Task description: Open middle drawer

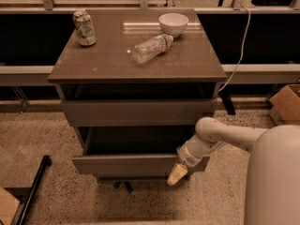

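Note:
The middle drawer [126, 164] of the grey-brown cabinet [140, 62] is pulled out toward me, and its dark interior shows behind its flat front. The top drawer front [138, 112] above it is pushed in. The lowest drawer is mostly hidden under the open one. My gripper [177, 174], with cream tips pointing down, is at the right end of the middle drawer's front, over its lower edge. My white arm [225, 137] reaches in from the right.
On the cabinet top are a green can [84, 28], a clear plastic bottle [152, 47] lying on its side and a white bowl [173, 23]. A cardboard box [287, 104] is on the floor at right. A black pole [33, 191] lies at lower left. A cable [241, 46] hangs at right.

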Tool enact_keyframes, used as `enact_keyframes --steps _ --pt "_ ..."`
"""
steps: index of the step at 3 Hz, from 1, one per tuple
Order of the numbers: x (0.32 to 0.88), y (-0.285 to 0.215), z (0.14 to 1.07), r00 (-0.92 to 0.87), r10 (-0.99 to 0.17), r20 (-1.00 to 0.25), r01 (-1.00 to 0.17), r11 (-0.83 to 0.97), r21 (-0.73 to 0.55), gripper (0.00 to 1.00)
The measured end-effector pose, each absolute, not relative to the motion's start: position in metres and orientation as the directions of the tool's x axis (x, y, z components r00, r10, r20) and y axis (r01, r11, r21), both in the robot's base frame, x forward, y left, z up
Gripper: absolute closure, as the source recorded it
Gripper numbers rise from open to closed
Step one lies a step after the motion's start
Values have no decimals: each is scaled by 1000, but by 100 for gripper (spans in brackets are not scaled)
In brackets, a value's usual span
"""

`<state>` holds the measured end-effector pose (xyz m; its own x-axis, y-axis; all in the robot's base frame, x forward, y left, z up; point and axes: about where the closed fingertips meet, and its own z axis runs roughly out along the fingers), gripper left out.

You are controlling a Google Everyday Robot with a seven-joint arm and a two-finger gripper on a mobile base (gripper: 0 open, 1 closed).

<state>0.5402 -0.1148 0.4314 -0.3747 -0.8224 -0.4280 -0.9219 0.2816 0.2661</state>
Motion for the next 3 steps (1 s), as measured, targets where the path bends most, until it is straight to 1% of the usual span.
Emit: enact_keyframes --steps 1,3 --pt "519 -115 440 -382 -840 -386 -910 271 313 50" --pt "479 -114 454 -441 -819 -367 -877 307 368 96"
